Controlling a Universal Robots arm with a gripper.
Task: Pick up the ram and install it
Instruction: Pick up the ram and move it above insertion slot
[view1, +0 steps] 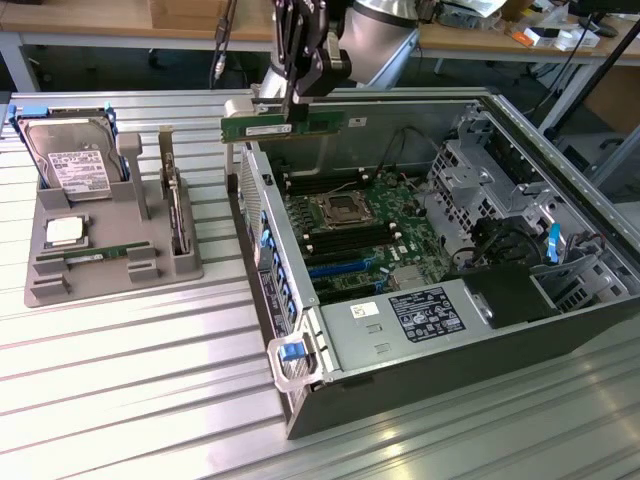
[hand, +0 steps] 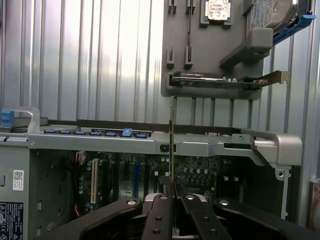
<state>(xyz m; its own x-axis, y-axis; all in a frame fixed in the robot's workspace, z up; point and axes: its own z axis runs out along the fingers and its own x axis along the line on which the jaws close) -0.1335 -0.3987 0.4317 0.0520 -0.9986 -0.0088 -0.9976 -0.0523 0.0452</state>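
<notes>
Robotics lab: ribbed aluminium worktable (view1: 120, 390), opened computer case (view1: 450, 385), cluttered wooden benches (view1: 100, 20) behind.

Silver-grey rounded arm joint (view1: 380, 40) with a smooth casing, black gripper (hand: 172, 196) built of jointed metal links, slim black fingers (hand: 159, 220) studded with small round silver pivot pins and screws

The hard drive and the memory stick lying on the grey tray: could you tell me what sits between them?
The square silver CPU chip sits between them, in the exterior view.
</notes>
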